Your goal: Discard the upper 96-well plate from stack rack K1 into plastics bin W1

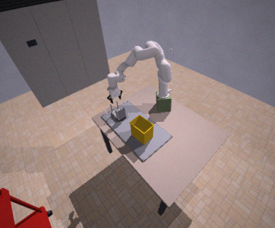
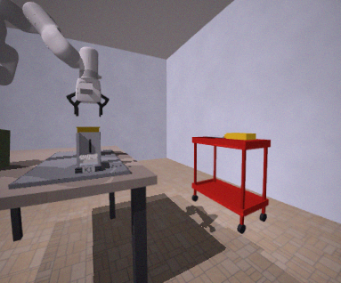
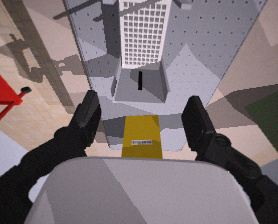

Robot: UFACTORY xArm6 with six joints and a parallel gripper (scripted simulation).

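The long tan table (image 2: 61, 190) holds a flat grey mat (image 1: 157, 143) with little dots on it. The white robot arm (image 1: 154, 54) stands on a green block (image 1: 163, 104) at the table's edge and bends over the mat. The yellow square plastic bin W1 (image 1: 141, 128) stands upright on the mat, near the rack. Its inside looks bare, so nothing is thrown away yet.

The small grey stack rack K1 (image 2: 88, 151) stands on the mat too. The upper white plate with many tiny wells (image 3: 144, 31) sits on the rack. I cannot pick out the lower plate.

The black gripper (image 2: 87, 109) hangs right above the rack, not touching it. Its fingers are spread as wide as they go and hold nothing.

So the job looks barely begun. Going down, grabbing, lifting, carrying and dropping are all left.
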